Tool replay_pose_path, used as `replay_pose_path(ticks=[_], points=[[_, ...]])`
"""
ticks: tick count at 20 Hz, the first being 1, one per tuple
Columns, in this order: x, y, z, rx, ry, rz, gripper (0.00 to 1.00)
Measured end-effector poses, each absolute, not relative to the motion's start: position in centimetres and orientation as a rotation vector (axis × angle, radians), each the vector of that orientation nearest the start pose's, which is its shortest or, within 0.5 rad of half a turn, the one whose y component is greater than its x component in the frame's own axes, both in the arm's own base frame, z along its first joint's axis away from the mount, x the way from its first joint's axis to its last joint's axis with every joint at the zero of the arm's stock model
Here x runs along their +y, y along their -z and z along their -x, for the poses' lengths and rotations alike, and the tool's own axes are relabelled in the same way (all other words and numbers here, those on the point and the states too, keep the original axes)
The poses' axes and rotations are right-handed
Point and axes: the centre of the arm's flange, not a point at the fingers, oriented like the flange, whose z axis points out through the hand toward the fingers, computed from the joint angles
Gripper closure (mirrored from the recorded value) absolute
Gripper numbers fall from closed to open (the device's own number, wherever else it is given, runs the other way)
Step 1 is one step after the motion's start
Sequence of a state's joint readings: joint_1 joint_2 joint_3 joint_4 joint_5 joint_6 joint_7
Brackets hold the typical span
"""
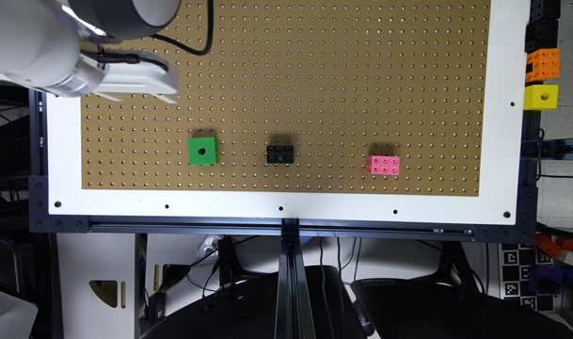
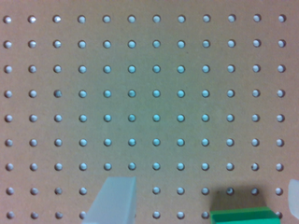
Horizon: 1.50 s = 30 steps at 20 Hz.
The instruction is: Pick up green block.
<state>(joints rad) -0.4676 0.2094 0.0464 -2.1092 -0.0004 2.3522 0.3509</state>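
Exterior view: green block on pegboard, apart from gripper; gripper spread wide, empty.

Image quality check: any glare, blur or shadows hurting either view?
Exterior view: sharp; overexposed glare on the white arm housing; short shadows behind the bright green plastic cube. Wrist view: soft focus; near finger blurred, cube cropped at the frame edge.
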Motion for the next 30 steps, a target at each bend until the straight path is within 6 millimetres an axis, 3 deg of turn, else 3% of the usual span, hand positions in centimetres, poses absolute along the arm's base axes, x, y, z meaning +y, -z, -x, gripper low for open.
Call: replay_pose_path(ticks=[7, 14, 22, 30], points=[[-22.7, -32.2, -53.6, 1.165, 0.077, 2.901, 0.0], [-20.9, -31.3, -58.2, 1.16, 0.107, 2.877, 0.0], [-21.1, -31.0, -58.7, 1.162, 0.105, 2.874, 0.0], [-18.5, -30.7, -59.5, 1.155, 0.093, 2.865, 0.0]])
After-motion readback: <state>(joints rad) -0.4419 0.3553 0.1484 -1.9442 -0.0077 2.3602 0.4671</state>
